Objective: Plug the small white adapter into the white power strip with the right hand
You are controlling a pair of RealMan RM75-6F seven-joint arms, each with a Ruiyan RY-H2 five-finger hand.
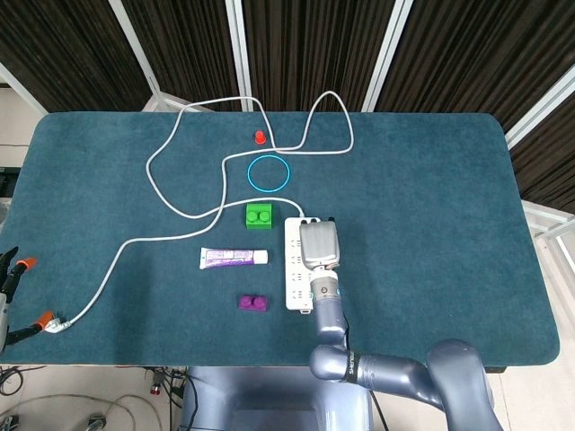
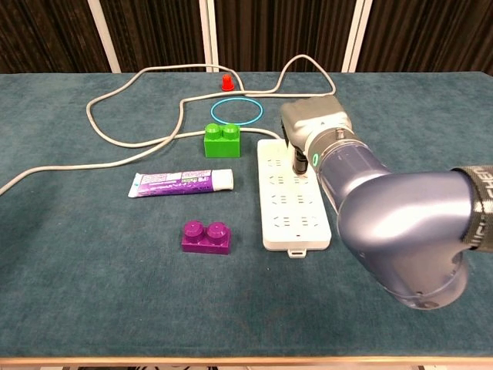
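- The counter (image 1: pixel 431 224), covered in dark teal cloth, carries everything; the right arm (image 2: pixel 400 231) reaches across its near edge.
- The white power strip (image 2: pixel 293 193) lies flat, directly beneath the right robot hand (image 2: pixel 310 123), which hovers over the strip's far end, where the cord enters.
- The robot hand is seen from its back, with its fingers closed.
- The small white adapter is hidden; it is probably under the palm, but that is a guess.
- To plug in well, line the prongs up squarely over one socket, then press straight down without tilting.
- The strip is loose and may slide, so push vertically.
- The green block (image 2: pixel 223 140) sits just left of the robot hand.
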